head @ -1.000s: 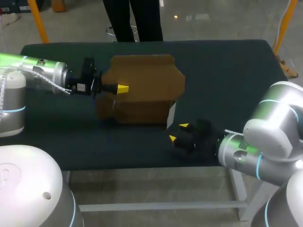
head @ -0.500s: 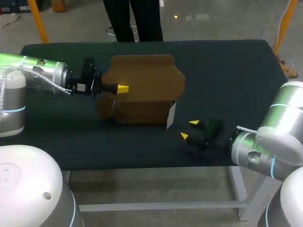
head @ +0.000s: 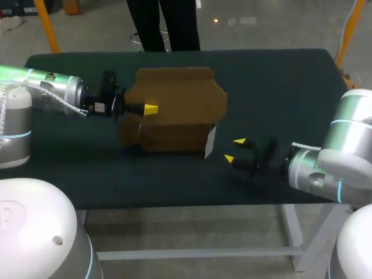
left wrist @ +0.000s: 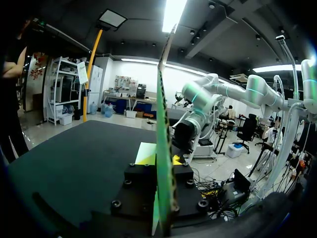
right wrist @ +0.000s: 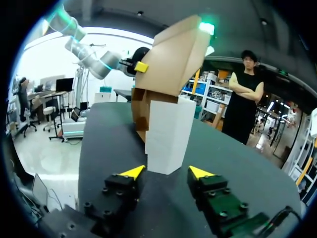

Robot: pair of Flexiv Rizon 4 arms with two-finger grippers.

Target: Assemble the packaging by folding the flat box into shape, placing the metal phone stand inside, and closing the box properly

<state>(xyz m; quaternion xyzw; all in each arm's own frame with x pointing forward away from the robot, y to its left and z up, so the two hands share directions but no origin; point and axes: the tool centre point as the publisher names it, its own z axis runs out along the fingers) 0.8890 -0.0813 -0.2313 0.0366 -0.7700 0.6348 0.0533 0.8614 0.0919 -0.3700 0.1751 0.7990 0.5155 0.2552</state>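
Note:
A brown cardboard box (head: 174,113) stands partly folded in the middle of the table, its wide top panel raised. My left gripper (head: 150,108) is shut on that panel from the left; in the left wrist view the panel (left wrist: 163,124) runs edge-on between the fingers of the left gripper (left wrist: 162,159). A white side flap (head: 210,142) sticks out at the box's front right corner. My right gripper (head: 237,150) stands open a short way right of that flap, holding nothing. In the right wrist view the white flap (right wrist: 168,134) is just ahead of the right gripper (right wrist: 166,172). No phone stand shows.
The dark table top (head: 279,87) stretches bare to the right of and behind the box. Its front edge (head: 174,200) runs nearer to me than my right gripper.
My right gripper has drawn back to the right, away from the box's white flap. The left arm and the box have not moved.

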